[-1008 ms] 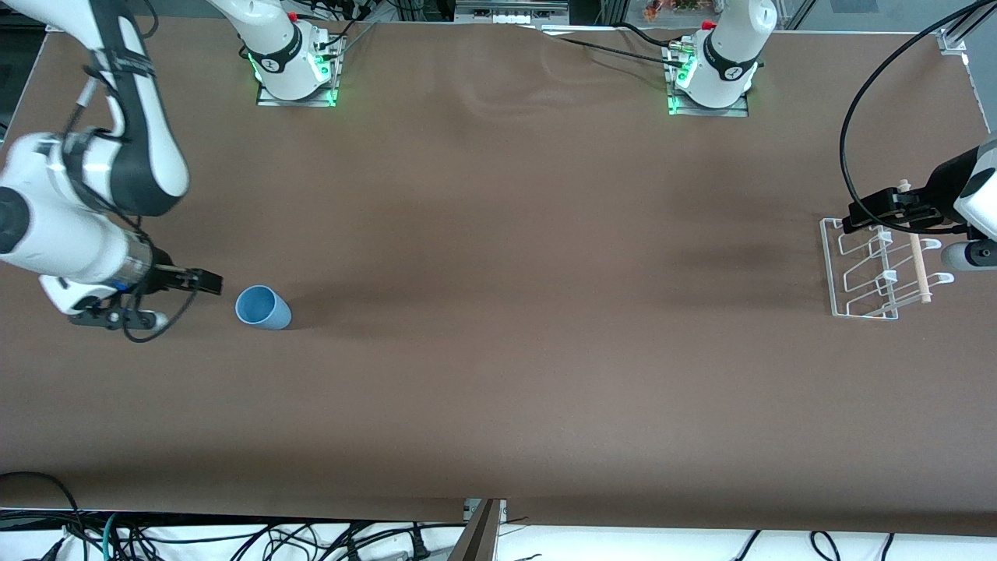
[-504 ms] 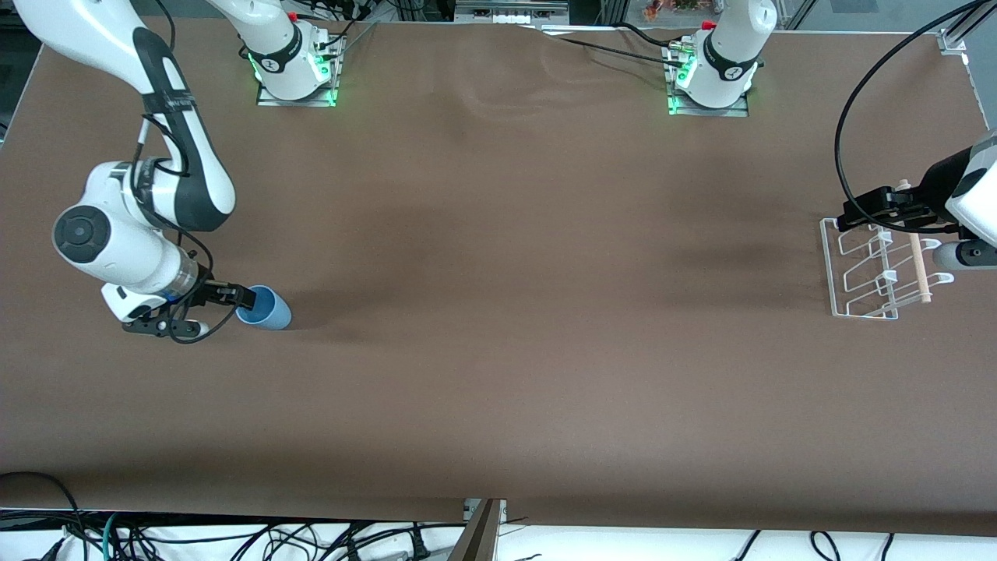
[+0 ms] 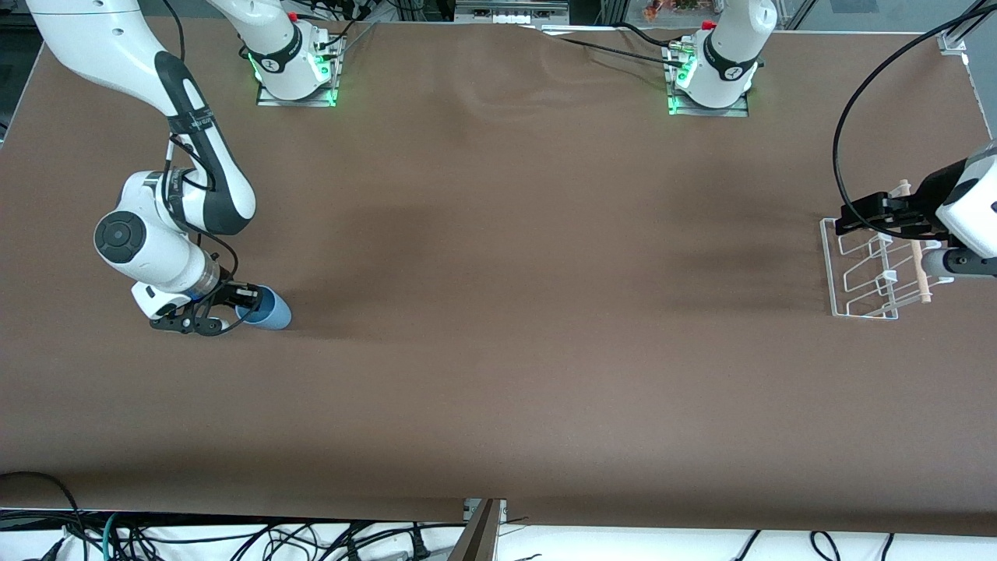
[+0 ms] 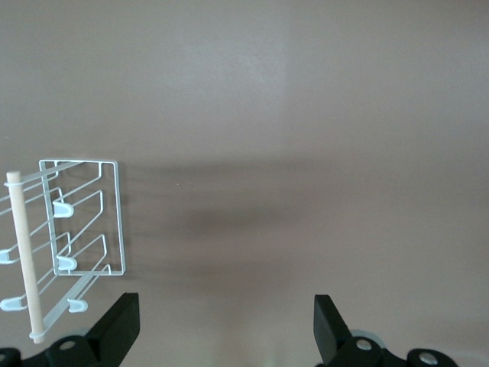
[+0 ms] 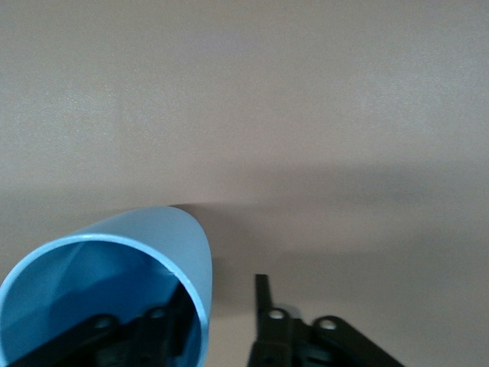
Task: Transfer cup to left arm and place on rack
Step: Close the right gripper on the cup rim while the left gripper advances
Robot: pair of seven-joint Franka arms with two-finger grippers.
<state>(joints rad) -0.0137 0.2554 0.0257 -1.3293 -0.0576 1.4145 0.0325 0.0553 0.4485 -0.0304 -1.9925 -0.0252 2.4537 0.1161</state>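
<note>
The small light-blue plastic cup [image 3: 266,309], smooth and handleless, stands on the brown table [image 3: 498,374] toward the right arm's end, mouth up. The right gripper [image 3: 248,298] is down at it, and the right wrist view tells the story: one black finger [image 5: 164,325] sits inside the cup's mouth, the other just outside the wall, so the rim wall runs between them. There is a gap showing on the outside finger, so I read the jaws as partway in around the wall rather than pinched firm on it.

Away at the left arm's end of the table, the left gripper [image 3: 857,216] waits over the white wire drying rack [image 3: 845,269] with its pale wooden rod [image 3: 919,269], fingers spread wide apart and nothing between them.

How will this cup handle? It looks light and thin-walled, likely a bit springy, and that glossy plastic could be slippery. A rim pinch on one wall should carry so little weight, though the cup may swing or tilt once it is lifted. My judgement: the grasp is the step in hand, with the lift, the handover and the racking all yet to come. For the handover, the left gripper would do best taking the body lower down, across its width, clear of the right fingers.
</note>
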